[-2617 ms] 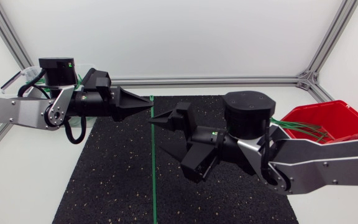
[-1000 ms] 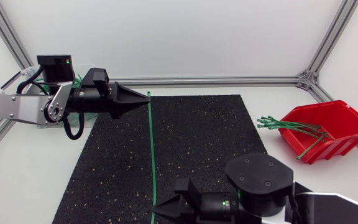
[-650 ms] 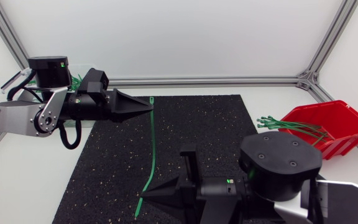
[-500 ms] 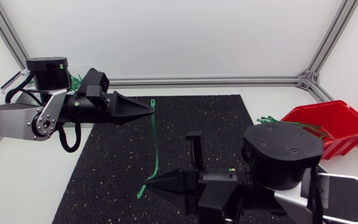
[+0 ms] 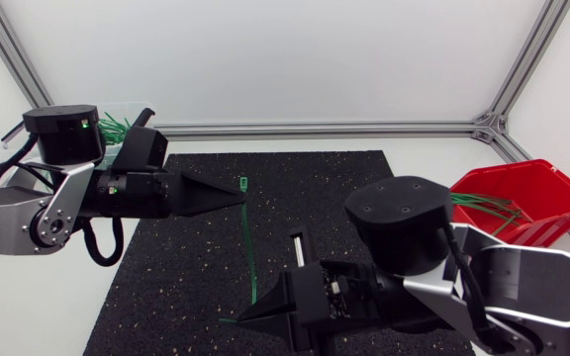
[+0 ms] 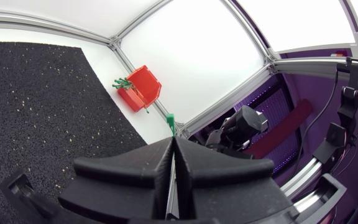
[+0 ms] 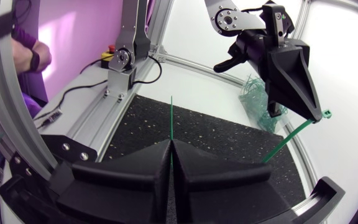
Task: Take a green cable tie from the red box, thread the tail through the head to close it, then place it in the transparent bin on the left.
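Note:
A green cable tie [image 5: 248, 247] is stretched between my two grippers over the black mat [image 5: 354, 188]. My left gripper [image 5: 237, 196] is shut on its head end [image 5: 243, 183], which pokes out past the fingertips [image 6: 169, 121]. My right gripper [image 5: 240, 318], nearer the front, is shut on the tail, whose thin tip [image 7: 171, 115] sticks out ahead of it. In the right wrist view my left gripper [image 7: 312, 112] holds the head [image 7: 326, 114]. The red box [image 5: 522, 203] with more ties stands far right. The transparent bin [image 5: 117, 124] holding green ties is back left.
Aluminium frame rails [image 5: 315, 129] run along the table's back and corners. My right arm's bulky wrist [image 5: 404, 227] hangs over the mat's right half. White tabletop surrounds the mat.
My left gripper came forward with the tie's head. My right gripper stayed near the front edge, holding the tail, and the tie now bends between them.

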Robot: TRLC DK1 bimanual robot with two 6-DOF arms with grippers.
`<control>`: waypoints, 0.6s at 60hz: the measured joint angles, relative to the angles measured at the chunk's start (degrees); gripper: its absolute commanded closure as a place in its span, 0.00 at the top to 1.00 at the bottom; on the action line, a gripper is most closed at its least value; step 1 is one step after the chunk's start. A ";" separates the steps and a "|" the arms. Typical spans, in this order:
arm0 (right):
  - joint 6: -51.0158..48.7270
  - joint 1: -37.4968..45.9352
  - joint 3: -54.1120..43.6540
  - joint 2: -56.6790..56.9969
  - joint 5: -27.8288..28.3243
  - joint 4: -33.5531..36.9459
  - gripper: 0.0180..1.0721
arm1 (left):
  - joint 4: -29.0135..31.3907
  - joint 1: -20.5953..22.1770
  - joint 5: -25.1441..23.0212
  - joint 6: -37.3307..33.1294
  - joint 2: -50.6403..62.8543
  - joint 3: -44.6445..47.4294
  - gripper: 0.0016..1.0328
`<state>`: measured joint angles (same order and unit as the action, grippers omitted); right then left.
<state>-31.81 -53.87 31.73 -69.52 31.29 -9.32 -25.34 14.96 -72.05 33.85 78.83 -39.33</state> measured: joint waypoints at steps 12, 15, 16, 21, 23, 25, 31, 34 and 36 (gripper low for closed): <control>12.63 -0.02 7.67 0.98 6.69 13.03 0.05 | -1.64 1.66 2.10 -2.67 -1.46 2.62 0.04; 16.48 -0.02 9.03 1.64 6.91 15.21 0.05 | -2.01 2.08 2.12 -2.95 -1.60 2.95 0.04; 17.92 0.00 9.46 1.81 7.02 15.85 0.05 | -2.12 2.16 2.21 -3.04 -1.66 3.04 0.04; 27.67 0.66 11.61 2.60 9.68 17.97 0.05 | -3.06 2.89 3.58 -3.65 -2.36 3.67 0.04; 30.69 1.22 12.15 2.75 11.26 18.18 0.05 | -3.23 3.15 3.63 -3.85 -2.75 3.96 0.04; 33.86 1.97 12.70 2.91 12.76 18.29 0.05 | -3.28 3.34 3.82 -3.96 -3.28 4.24 0.04; 41.66 3.74 14.12 3.48 15.76 18.40 0.05 | -3.72 3.96 4.68 -3.96 -4.76 5.07 0.04; 45.35 4.52 15.06 3.89 17.33 18.45 0.05 | -4.28 4.33 5.11 -3.98 -5.68 5.64 0.04; 47.34 4.98 15.63 4.07 17.88 18.43 0.05 | -4.70 4.55 5.35 -4.00 -6.12 5.99 0.04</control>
<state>15.53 -48.88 47.35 -65.45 49.17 9.10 -30.04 19.51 -66.70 29.85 72.71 -33.34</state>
